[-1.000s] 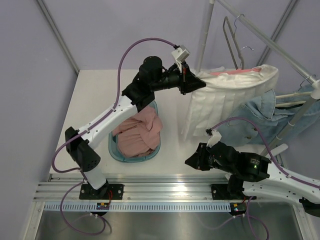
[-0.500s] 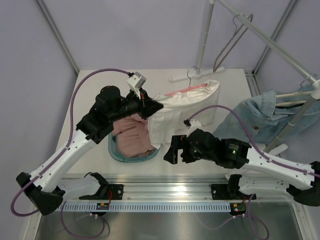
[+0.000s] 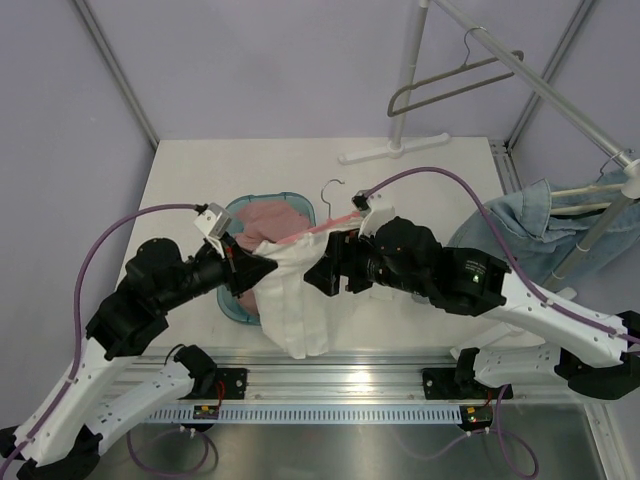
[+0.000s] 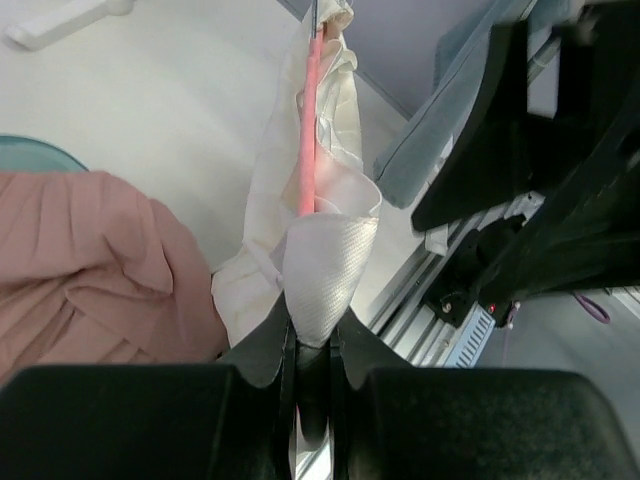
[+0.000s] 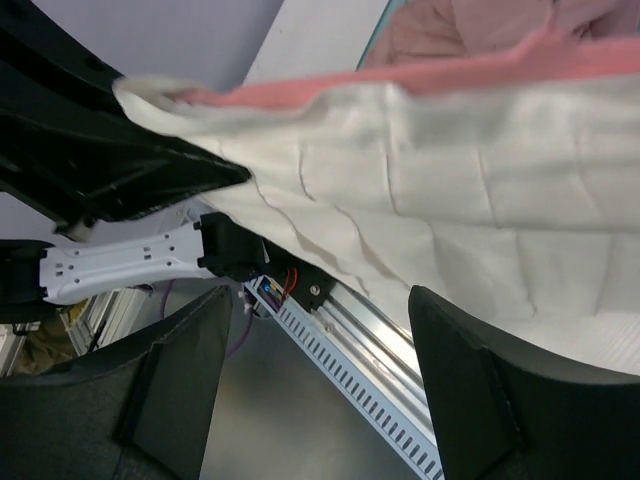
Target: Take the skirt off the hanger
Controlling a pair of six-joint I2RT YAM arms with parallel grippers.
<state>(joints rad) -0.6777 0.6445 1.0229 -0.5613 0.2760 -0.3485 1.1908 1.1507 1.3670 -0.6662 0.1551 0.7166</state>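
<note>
The white quilted cloth skirt (image 3: 295,310) hangs down by the near edge of the tabletop (image 3: 180,190). The left tool (image 4: 313,335) is pinched tight on its corner. The right tool (image 5: 320,400) is spread wide just beside the skirt; I cannot tell if they touch. Behind, the round blue plastic basket (image 3: 245,203) is partly hidden. The metal hook and pink body of the thin hanger (image 3: 330,190) show.

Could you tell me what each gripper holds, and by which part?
Left gripper pinches the skirt by a fold at its waist edge; right gripper is open, holding nothing.
</note>
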